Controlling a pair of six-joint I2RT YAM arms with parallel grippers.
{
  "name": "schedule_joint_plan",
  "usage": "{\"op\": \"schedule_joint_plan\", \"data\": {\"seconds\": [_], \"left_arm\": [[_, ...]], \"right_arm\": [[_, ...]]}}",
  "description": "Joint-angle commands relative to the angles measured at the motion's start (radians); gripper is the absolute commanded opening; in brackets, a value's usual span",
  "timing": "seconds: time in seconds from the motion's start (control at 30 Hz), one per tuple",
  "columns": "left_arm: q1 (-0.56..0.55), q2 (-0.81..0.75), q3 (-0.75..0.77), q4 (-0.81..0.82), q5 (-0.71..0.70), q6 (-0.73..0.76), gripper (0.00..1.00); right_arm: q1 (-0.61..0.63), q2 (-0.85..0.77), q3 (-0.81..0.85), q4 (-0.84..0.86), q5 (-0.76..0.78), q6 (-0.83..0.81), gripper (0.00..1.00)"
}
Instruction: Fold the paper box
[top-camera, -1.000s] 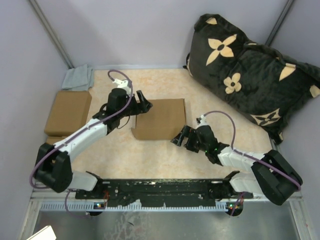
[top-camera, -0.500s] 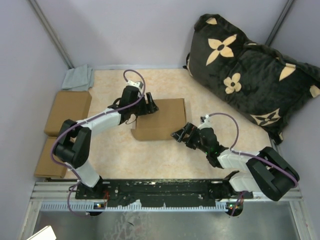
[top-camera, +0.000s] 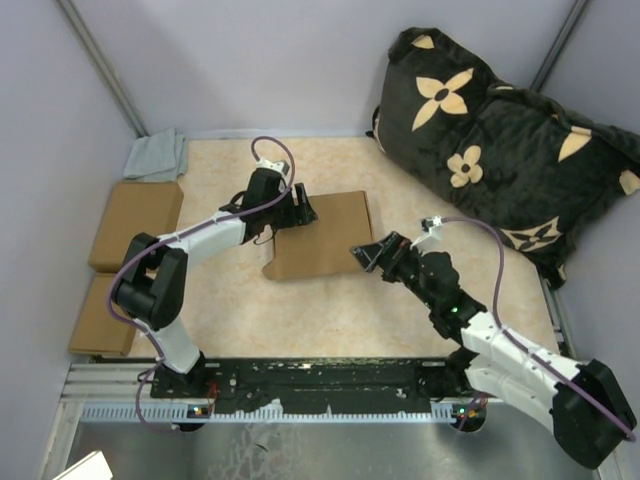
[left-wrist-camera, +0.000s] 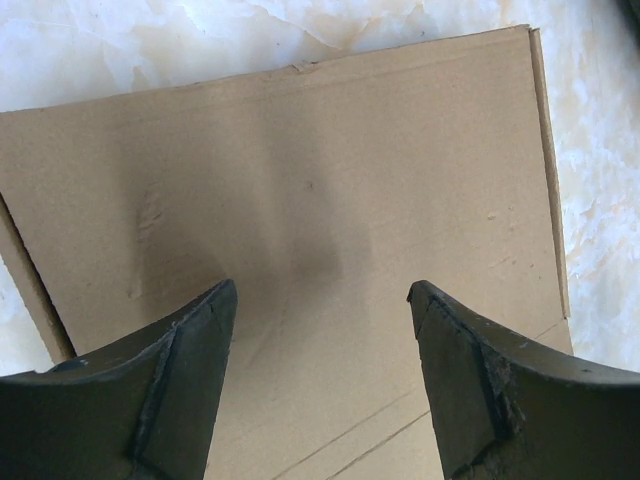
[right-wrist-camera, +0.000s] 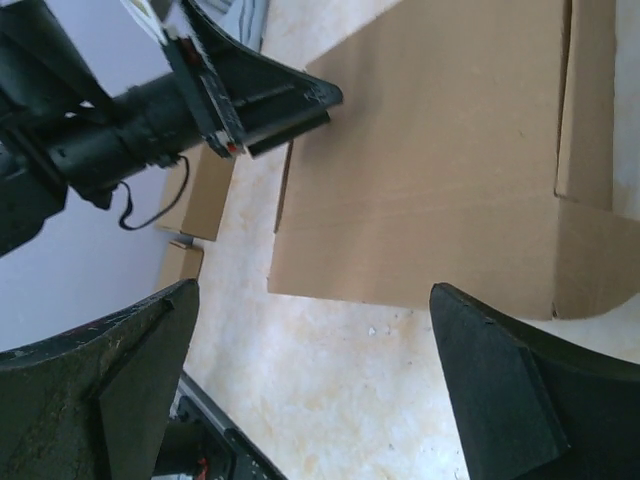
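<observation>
One plain brown thin cardboard paper box (top-camera: 325, 238) lies flat near the middle of the pale marbled table (top-camera: 330, 310), between the two arms. It is unprinted. In the left wrist view its sheet (left-wrist-camera: 300, 180) is smooth apart from a few small dents, with a narrow strip set off by a crease along the right edge and faint score lines low down. The right wrist view shows a slit cut into the sheet (right-wrist-camera: 440, 170) and, beyond it, a flap with a rounded corner at the frame's right side. From above, a small tab juts out at the near left corner.

The left gripper (top-camera: 300, 210) sits over the box's far left corner with its fingers (left-wrist-camera: 170, 380) spread wide and nothing between them; whether they touch the cardboard I cannot tell. The right gripper (top-camera: 366, 255) is just beside the near right corner, fingers (right-wrist-camera: 130, 360) parted and empty, with their tips above the box edge.

Two smaller brown cardboard blocks (top-camera: 135, 220) lie at the far left, near a folded grey cloth (top-camera: 155, 155); a black cushion with cream flowers (top-camera: 500, 140) fills the far right corner
</observation>
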Motion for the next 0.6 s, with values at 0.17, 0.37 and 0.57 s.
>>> {"op": "schedule_joint_plan", "data": {"seconds": [0.17, 0.37, 0.57], "left_arm": [[0.000, 0.030, 0.036, -0.113, -0.013, 0.026, 0.78], [0.007, -0.131, 0.079, -0.256, -0.070, 0.051, 0.88], [0.008, -0.298, -0.044, -0.325, -0.051, 0.068, 0.89]], "right_arm": [[-0.014, 0.071, 0.365, -0.466, 0.129, -0.159, 0.99], [-0.112, 0.378, 0.670, -0.856, 0.105, -0.336, 0.99], [-0.116, 0.484, 0.746, -0.927, 0.037, -0.459, 0.99]]}}
